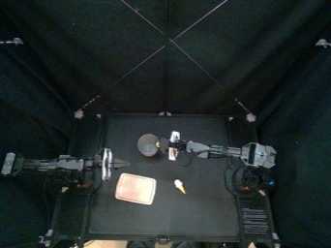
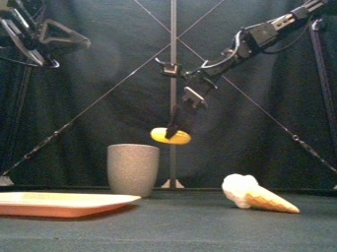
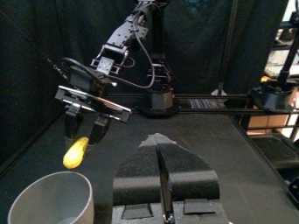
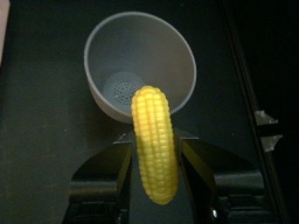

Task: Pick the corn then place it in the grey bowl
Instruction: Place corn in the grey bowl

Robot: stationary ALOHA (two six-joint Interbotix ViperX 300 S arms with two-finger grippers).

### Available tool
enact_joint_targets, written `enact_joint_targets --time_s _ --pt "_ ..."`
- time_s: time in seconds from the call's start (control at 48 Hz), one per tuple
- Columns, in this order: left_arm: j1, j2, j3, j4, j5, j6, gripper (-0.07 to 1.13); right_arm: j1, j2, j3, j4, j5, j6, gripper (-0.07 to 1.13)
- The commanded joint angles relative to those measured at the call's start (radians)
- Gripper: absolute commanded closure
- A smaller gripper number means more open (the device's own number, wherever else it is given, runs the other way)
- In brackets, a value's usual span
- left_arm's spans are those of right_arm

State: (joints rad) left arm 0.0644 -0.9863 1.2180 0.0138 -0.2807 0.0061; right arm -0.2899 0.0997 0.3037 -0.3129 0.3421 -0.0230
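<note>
Left arm: is held raised above the table's left side. The left gripper [image 3: 160,147] shows in its own wrist view, jaws together with a thin seam between them. The front view catches the arm's gripper at the upper left.
Pink tray [image 2: 59,203]: lies flat at the front left. The front view cuts off its left end, while the top view shows it whole, in front of the cup.
Grey cup [image 2: 133,168]: stands upright behind the tray. The right wrist view looks into its open mouth.
Corn [image 4: 155,144]: a yellow cob held in the air, clear of the table. The front view places it just right of the cup, slightly above the rim. The right wrist view shows its far end overlapping the rim. Whether the tip is actually over the mouth cannot be told. In the top view it is largely hidden under the gripper.
Right gripper [image 2: 179,123]: points downward on the arm reaching in from the right, jaws clamped on the corn's sides.
Ice-cream cone toy [image 2: 257,194]: lies on its side at the front right, well apart from the cup.
</note>
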Motion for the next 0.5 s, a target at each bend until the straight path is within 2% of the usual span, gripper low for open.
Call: enact_joint_targets --time_s 0.021,0.333,0.5 --pt "0.002 -0.006 -0.017 0.0 -0.003 0.0 0.99 0.009 0.002 -0.081 -0.002 0.005 0.005 0.44" --pt "0.002 -0.006 -0.018 0.0 -0.003 0.0 0.99 0.008 0.141 -0.261 0.005 0.014 0.005 0.43" --pt "0.002 -0.006 -0.015 0.002 -0.003 0.002 0.99 0.003 0.186 -0.293 0.018 0.021 0.006 0.34"
